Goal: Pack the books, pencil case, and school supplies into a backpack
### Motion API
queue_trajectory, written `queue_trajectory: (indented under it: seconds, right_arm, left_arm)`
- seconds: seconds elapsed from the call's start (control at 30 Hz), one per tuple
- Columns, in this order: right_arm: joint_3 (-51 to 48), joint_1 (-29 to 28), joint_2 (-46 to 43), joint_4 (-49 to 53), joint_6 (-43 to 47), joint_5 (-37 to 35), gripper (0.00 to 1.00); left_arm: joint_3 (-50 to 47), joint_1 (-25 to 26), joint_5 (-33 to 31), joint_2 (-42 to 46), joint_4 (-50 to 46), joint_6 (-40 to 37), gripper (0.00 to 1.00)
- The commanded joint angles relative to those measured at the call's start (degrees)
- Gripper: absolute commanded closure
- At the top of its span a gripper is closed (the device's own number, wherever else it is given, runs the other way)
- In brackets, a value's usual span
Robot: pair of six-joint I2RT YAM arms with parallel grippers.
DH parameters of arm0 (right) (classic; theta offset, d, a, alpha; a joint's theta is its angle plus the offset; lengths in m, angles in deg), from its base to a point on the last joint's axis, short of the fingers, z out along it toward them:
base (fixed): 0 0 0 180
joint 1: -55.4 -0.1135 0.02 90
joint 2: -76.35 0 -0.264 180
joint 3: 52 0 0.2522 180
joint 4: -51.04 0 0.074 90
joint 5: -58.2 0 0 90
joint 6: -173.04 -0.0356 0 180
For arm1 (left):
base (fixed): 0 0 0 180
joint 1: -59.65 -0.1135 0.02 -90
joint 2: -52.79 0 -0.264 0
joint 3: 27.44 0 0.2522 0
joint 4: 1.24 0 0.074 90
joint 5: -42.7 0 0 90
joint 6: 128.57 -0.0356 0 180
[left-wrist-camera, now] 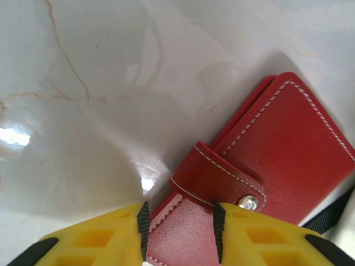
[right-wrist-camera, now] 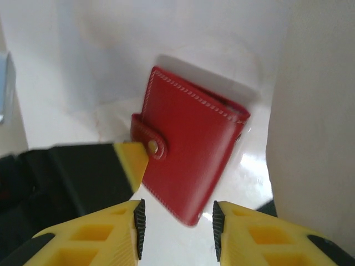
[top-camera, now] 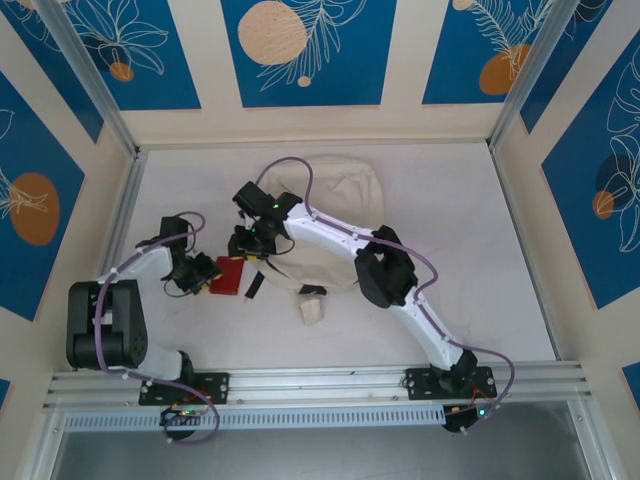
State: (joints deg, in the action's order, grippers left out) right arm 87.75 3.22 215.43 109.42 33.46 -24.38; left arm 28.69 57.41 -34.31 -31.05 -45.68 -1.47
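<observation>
Red pencil case [left-wrist-camera: 277,160] lies on the tabletop [left-wrist-camera: 83,111] beside the backpack [top-camera: 335,185], its snap edge between the left end effector's closing jaws, the right end effector [right-wrist-camera: 176,213] hovering above with jaws apart and empty, so a shallow bite may slip, or the fingers may collide

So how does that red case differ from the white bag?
The red snap case is small and smooth with white stitching; the cream backpack is larger, soft and rumpled. The left gripper has the case's edge between its jaws; nothing grips the backpack. Both lie on the table.
</observation>
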Motion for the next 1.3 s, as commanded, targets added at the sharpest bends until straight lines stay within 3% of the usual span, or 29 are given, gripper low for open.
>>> queue_trajectory:
  seconds: [0.0, 0.23, 0.67, 0.8, 0.9, 0.97, 1.13, 1.27]
  right_arm:
    - [4.88, -0.28, 3.88, 6.27, -4.36, -0.38, 0.60]
    - [6.90, -0.29, 7.85, 6.59, -4.49, 1.40, 0.55]
    - [9.71, 0.01, 11.51, 3.25, -0.43, 11.37, 0.65]
    - [9.62, 0.00, 11.04, 1.00, 1.49, 15.42, 0.81]
    - [8.21, 0.03, 8.64, 0.95, 2.82, 14.18, 0.96]
    - [4.82, 0.15, 4.90, 0.23, 3.85, 10.65, 1.00]
    - [-11.47, 2.69, -10.59, -6.14, 5.49, 4.80, 1.00]
    - [-26.49, 6.52, -24.78, -11.90, 5.60, 2.60, 1.00]
  left_arm:
    - [-1.45, -0.30, -0.40, -1.21, 0.23, 0.02, 0.68]
    - [-2.16, -0.26, -1.44, -2.61, 0.26, 0.21, 0.79]
    - [-2.17, -0.31, 0.01, -2.57, 0.87, -0.16, 0.82]
    - [-1.60, -0.31, 1.54, -1.81, 0.97, -0.34, 0.82]
    - [-0.36, -0.31, 2.95, -0.20, -0.21, -1.01, 0.82]
    - [1.55, -0.30, 3.14, 1.31, -2.25, -2.18, 0.78]
    - [8.53, -0.30, 3.36, 6.02, -9.42, -5.58, 0.51]
    - [13.92, 0.52, 4.20, 8.75, -12.04, -7.87, 0.36]
